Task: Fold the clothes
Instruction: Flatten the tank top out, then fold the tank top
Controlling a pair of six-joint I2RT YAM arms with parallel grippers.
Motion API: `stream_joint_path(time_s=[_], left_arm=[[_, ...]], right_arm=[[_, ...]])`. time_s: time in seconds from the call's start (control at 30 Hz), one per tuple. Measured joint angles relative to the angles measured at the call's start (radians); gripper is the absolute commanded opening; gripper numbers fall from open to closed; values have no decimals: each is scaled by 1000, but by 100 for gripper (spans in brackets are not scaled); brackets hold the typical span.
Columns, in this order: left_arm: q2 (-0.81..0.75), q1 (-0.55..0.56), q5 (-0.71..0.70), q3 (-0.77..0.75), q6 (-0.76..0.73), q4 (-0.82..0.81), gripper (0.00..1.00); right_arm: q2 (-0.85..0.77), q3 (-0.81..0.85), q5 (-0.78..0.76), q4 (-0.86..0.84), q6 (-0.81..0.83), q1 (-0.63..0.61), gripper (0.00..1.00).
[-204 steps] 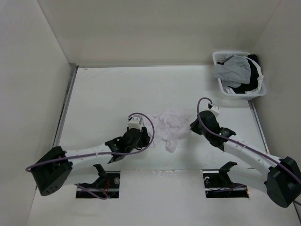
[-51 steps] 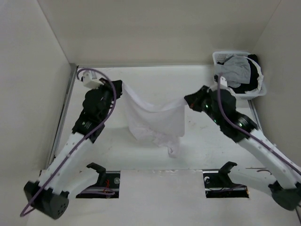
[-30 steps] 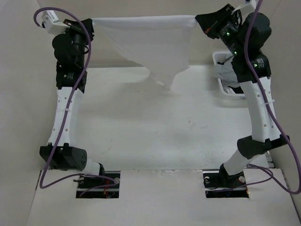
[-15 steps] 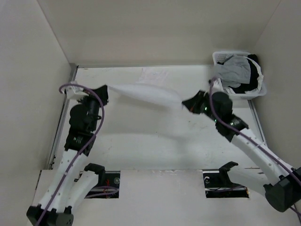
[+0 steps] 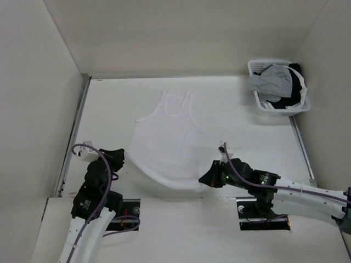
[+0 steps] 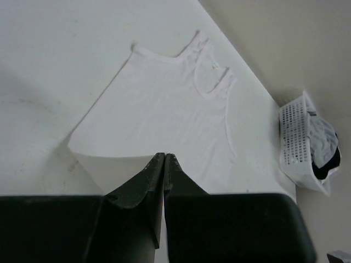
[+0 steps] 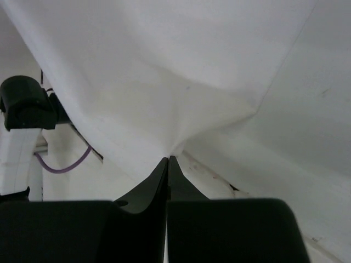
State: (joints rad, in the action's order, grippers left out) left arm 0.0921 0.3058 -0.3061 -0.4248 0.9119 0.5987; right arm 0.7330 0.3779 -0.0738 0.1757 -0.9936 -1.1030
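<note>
left claw: pinching white garment hem | right claw: same

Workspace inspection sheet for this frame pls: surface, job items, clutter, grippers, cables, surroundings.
Surface: white table, faint scuffs.
Job's things: white tank top spread out, straps toward the far wall, near hem lifted at both corners.
Clutter: white laundry basket at the far right corner, holding a grey garment and a black garment.
Grippers: left gripper shut on the left hem corner; right gripper shut on the right hem corner.
Cables: purple cable looped at each arm; no snag seen.
Surroundings: white walls on three sides; nothing else seen.
</note>
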Motion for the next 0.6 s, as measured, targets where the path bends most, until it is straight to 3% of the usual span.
stream_joint_path(time_s=[0.1, 0.17, 0.33, 0.6], left_arm=[[21, 2, -34, 2, 34, 21, 0], [116, 0, -55, -3, 36, -45, 0], [590, -13, -74, -69, 15, -363, 0], [1285, -109, -38, -389, -8, -775, 1]], right_arm=[[20, 10, -8, 8, -19, 5, 1], [70, 49, -4, 6, -1, 74, 1], [290, 242, 50, -60, 96, 343, 1], [729, 587, 206, -222, 189, 629, 1]])
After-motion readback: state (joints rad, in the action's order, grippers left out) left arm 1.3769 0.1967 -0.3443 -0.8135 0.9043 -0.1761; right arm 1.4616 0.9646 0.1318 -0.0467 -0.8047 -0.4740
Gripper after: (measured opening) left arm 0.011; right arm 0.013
